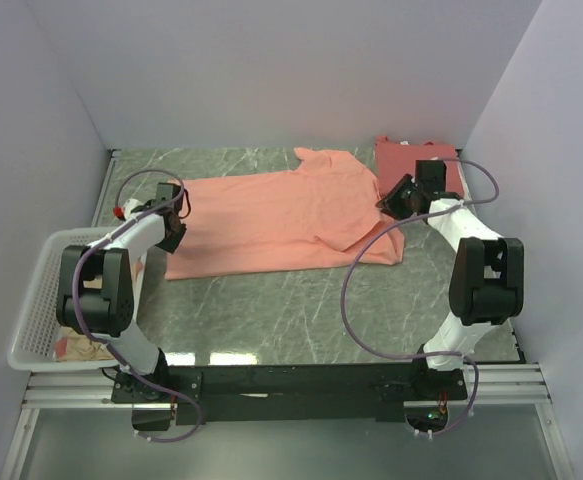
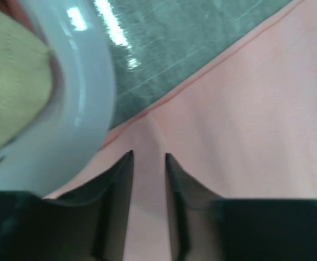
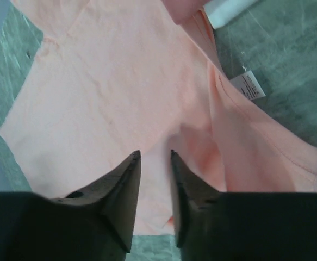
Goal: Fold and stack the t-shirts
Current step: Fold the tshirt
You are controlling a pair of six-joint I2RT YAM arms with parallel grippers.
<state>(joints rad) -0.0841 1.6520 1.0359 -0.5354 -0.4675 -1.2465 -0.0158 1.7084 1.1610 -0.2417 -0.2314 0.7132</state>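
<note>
Where the camera looks down from above, the orange shirt point(image 1: 281, 215) lies spread out on the table point(image 1: 271, 310). The left gripper point(image 1: 176, 215) is at one end and the right gripper point(image 1: 396, 200) at the other. A red shirt point(image 1: 396, 155) lies just behind the right gripper.

In the left wrist view, the fingers are a little apart over the orange shirt's edge. A white basket point(image 2: 82, 98) is to their left.

In the right wrist view, the fingers are a little apart over the orange shirt. Its tag point(image 3: 248, 87) is off to their right.
</note>
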